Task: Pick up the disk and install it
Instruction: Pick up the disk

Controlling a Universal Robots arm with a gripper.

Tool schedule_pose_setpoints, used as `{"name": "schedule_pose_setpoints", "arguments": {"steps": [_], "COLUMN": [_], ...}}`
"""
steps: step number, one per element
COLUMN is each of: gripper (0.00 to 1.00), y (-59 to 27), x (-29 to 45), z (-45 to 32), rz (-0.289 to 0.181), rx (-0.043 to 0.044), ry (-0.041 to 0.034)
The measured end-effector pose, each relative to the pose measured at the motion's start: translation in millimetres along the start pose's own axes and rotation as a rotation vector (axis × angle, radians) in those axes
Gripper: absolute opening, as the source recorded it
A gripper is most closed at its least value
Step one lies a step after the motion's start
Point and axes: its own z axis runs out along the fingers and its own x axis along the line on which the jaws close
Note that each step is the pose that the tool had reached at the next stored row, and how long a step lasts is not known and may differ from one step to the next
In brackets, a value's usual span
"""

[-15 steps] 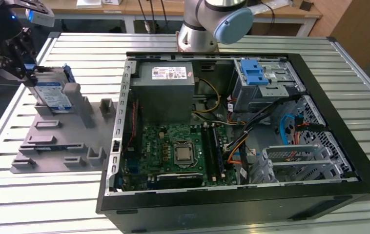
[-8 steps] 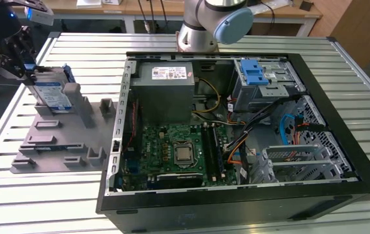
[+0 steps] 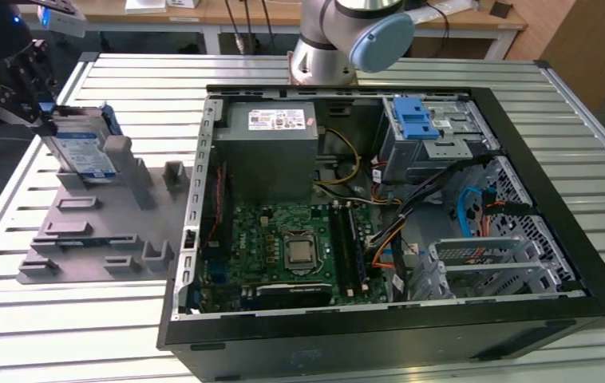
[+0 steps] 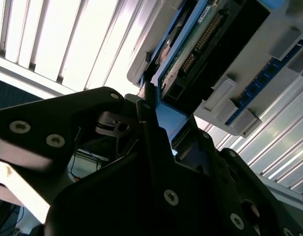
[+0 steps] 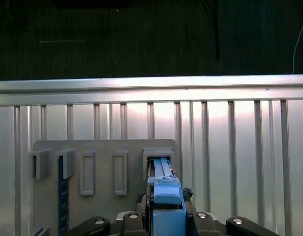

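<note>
The disk [image 3: 77,148] is a silver drive with a blue-and-white label and blue side rails. It stands on edge in a slot of the grey fixture plate [image 3: 100,239], at the exterior view's left. My gripper [image 3: 56,120] sits over its upper end, shut on the disk. In the first wrist view the disk's blue rail [image 5: 163,189] runs from between my gripper [image 5: 166,209] into the grey slot holder [image 5: 158,157]. In the second wrist view the disk's circuit-board side [image 4: 200,44] lies just beyond my gripper [image 4: 156,115].
The open black computer case [image 3: 388,327] fills the exterior view's right, with a grey power supply [image 3: 270,136], motherboard [image 3: 292,247] and a drive bay with a blue latch [image 3: 414,120]. The fixture plate carries several other grey holders. All stands on a slatted metal table [image 3: 69,327].
</note>
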Motion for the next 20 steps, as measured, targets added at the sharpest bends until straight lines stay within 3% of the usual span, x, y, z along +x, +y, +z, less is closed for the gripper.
{"name": "schedule_pose_setpoints", "arguments": {"steps": [20], "gripper": [0.36], "y": [0.1], "x": [-0.1], "z": [-6.5], "rz": [0.0], "rx": [0.0], "ry": [0.0002]}}
